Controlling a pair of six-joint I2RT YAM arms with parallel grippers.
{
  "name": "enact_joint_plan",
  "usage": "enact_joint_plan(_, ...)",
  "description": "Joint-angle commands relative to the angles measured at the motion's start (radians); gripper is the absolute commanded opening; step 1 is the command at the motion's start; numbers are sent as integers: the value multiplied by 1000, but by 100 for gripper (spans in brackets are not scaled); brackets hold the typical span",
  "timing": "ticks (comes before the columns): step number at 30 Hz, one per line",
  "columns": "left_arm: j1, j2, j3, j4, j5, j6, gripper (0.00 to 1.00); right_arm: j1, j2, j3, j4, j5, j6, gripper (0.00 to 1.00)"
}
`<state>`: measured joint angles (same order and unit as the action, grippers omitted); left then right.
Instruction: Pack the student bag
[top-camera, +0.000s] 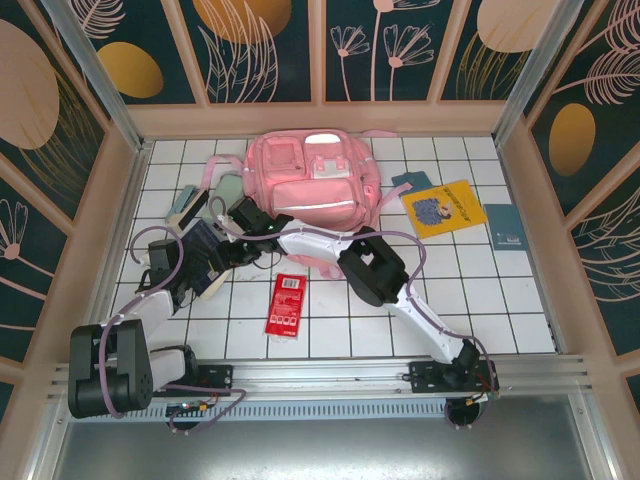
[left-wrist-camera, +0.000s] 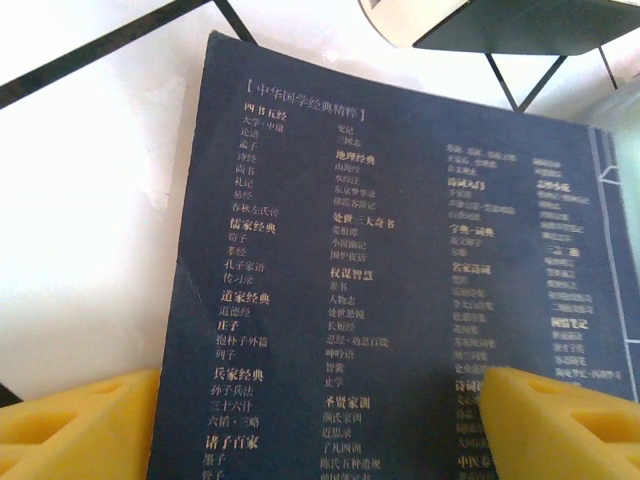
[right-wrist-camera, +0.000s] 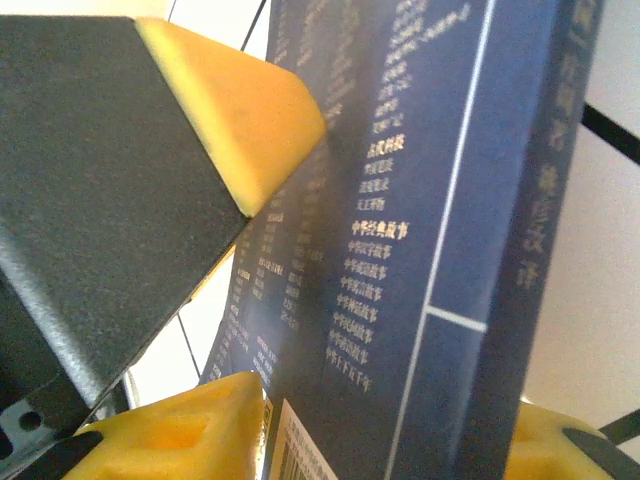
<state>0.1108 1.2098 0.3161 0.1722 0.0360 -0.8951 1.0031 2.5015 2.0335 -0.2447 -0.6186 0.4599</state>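
My left gripper (left-wrist-camera: 320, 420) stands wide open. In the left wrist view its yellow pads (left-wrist-camera: 80, 425) sit at 7 and 5 o'clock, with the dark blue book (left-wrist-camera: 400, 250) spread between them and nothing pinched. I judge it is placed to steady the book, not to carry it. The black finger with a yellow tip at 10 o'clock in my right wrist view, just beside the cover, looks to be one of its fingers.

The book is tipped up off the white tiled table (top-camera: 480, 290), which lets jaws reach both of its faces.

My right gripper (right-wrist-camera: 370, 445) has the book's thickness between its jaws. One pad meets the printed cover at 7 o'clock and the other meets the far side at 5 o'clock, so I read this as a grip on the book near its spine.

The student bag (top-camera: 310, 180) lies at 12 o'clock on the table, front pockets up, with the book at its 8 o'clock. A red packet (top-camera: 286, 305) waits at its 6 o'clock and a yellow book (top-camera: 443, 207) at its 3 o'clock.
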Motion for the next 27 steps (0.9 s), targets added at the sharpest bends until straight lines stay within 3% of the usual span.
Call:
enact_joint_plan(1, -28, 54, -31, 28, 156, -16, 82, 11, 11, 23, 103, -67, 66, 39)
enact_joint_plan(4, -28, 44, -29, 17, 148, -17, 82, 7, 20, 35, 98, -69, 95, 23)
enact_joint_plan(11, -28, -79, -15, -84, 66, -49, 85, 3, -93, -106, 161, -65, 122, 0)
enact_joint_plan(22, -29, -328, 105, -252, 37, -37, 85, -51, -408, -453, 299, 26, 119, 0)
enact_joint_plan(27, -43, -334, 162, -247, 83, 1, 75, -109, -595, -634, 373, 68, 136, 0)
